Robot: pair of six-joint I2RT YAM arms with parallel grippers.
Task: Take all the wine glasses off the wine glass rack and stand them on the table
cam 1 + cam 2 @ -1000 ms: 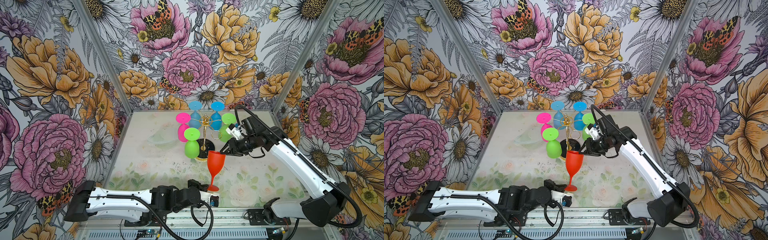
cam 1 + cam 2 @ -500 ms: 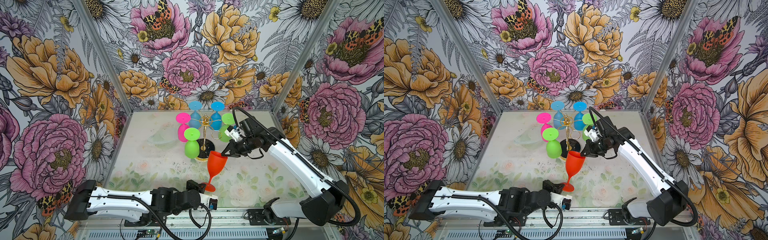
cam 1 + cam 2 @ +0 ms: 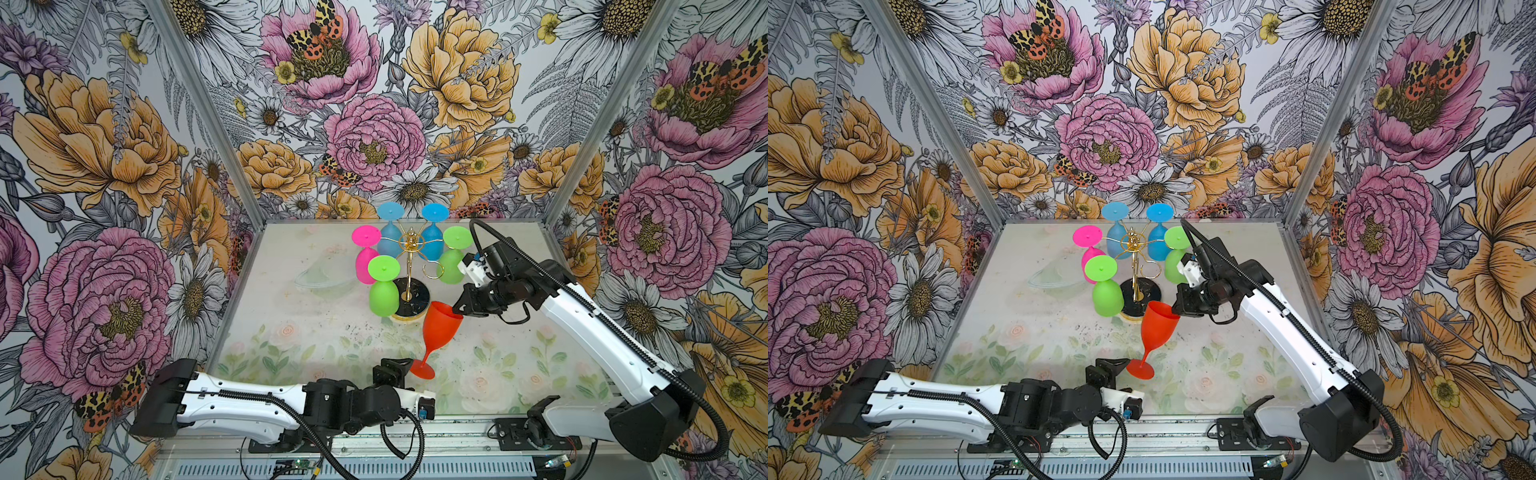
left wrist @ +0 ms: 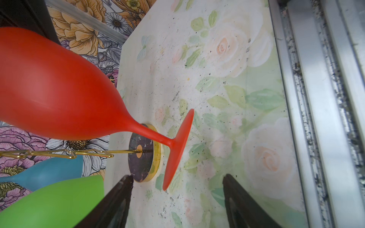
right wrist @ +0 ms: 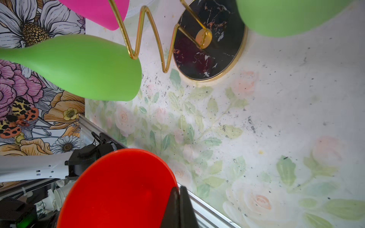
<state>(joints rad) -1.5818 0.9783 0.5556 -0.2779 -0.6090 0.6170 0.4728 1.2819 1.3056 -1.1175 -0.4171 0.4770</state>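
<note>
Your right jaws are clenched on the rim of the red wine glass (image 3: 441, 328). It tilts over the desk (image 3: 291, 316), off the wine glass rack (image 3: 417, 303), just in front. Your left jaws are spread apart, empty, beside its foot. 5 other glasses (image 3: 383, 296) hang close behind.

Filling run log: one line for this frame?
red glass: off rack, tilted | right jaws: shut on rim | left jaws: open by foot | rack: five glasses hanging

No text, label, brand, number or sign can be read on anything in these views.
</note>
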